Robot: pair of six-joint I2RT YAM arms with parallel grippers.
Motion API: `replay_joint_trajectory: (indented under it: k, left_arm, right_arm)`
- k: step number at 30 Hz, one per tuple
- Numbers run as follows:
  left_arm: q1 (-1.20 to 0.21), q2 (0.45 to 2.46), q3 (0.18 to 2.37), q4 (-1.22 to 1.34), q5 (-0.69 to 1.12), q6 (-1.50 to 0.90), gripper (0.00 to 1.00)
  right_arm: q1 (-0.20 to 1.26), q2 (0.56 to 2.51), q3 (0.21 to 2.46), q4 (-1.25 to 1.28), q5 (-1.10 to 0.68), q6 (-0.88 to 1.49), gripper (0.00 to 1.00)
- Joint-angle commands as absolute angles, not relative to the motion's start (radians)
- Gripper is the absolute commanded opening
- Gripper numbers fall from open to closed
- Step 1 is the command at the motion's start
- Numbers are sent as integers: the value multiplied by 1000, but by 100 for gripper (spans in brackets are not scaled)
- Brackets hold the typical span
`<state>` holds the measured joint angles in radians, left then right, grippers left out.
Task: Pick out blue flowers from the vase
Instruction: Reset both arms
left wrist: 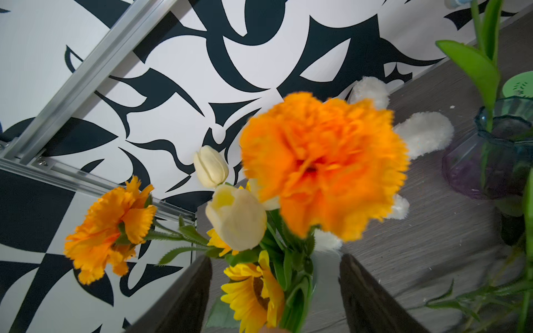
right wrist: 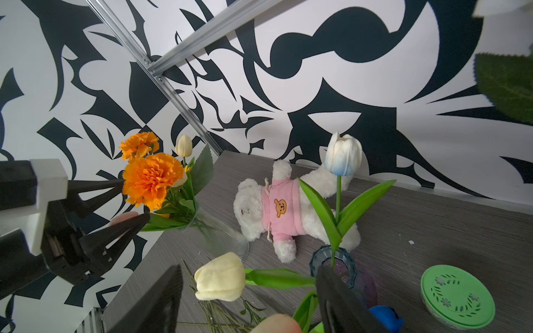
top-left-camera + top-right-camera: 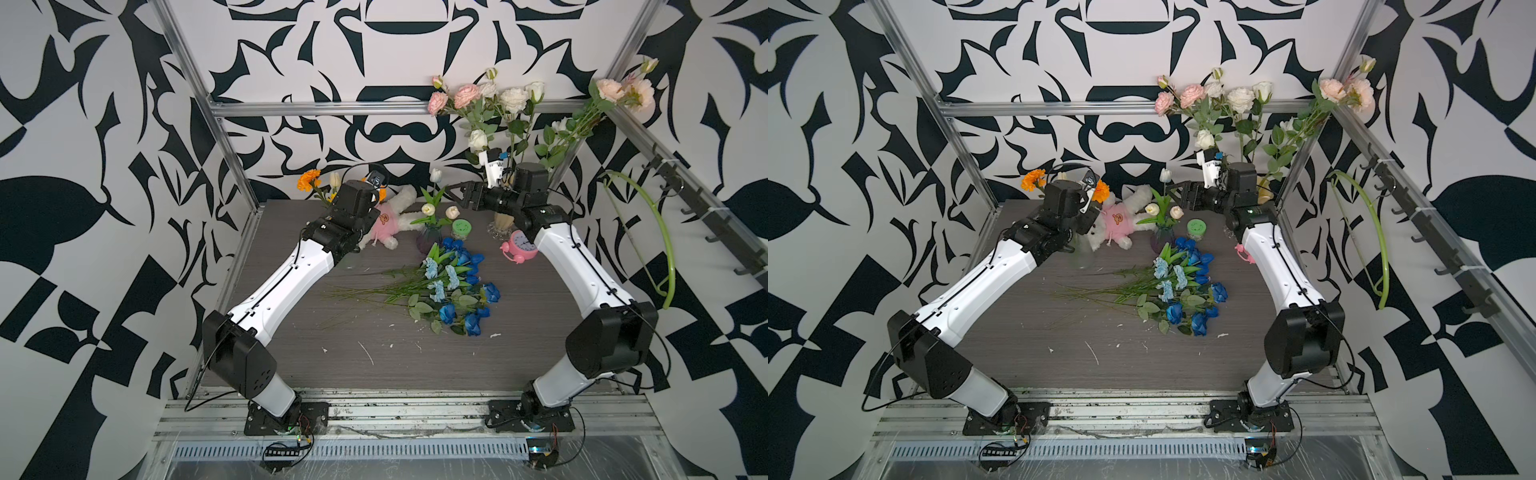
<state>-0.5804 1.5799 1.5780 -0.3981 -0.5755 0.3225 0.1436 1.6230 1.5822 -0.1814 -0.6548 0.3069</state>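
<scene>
The left arm (image 3: 286, 282) and right arm (image 3: 582, 270) are mounted on the near rail (image 3: 415, 409) and bent over the grey table (image 3: 415, 365). The blue flowers (image 3: 457, 282) are laid in a heap on the table between the arms, just before a purple vase (image 3: 428, 241), heads toward the right arm. The left gripper (image 1: 274, 256) is held unclenched, fingers either side of a bunch topped by an orange flower (image 1: 323, 164). The right gripper (image 2: 248, 268) is likewise spread, nothing grasped; a cream tulip (image 2: 220, 276) is framed between its fingers.
</scene>
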Motion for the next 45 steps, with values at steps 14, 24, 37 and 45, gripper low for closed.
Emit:
replay_joint_trajectory:
  k: [14, 24, 37, 45]
  left_arm:
    - [-396, 1284, 1442, -350, -413, 141, 77]
    - [-84, 1108, 1147, -240, -304, -78, 99]
    - [45, 1181, 692, 204, -317, -155, 99]
    - [46, 1264, 475, 510, -297, -65, 99]
  right_arm:
    - [135, 1587, 1610, -195, -616, 238, 76]
    - [-5, 1462, 1403, -121, -511, 258, 100]
    - [-125, 1452, 831, 265, -188, 157, 100]
    - [-120, 1476, 663, 445, -85, 87, 100]
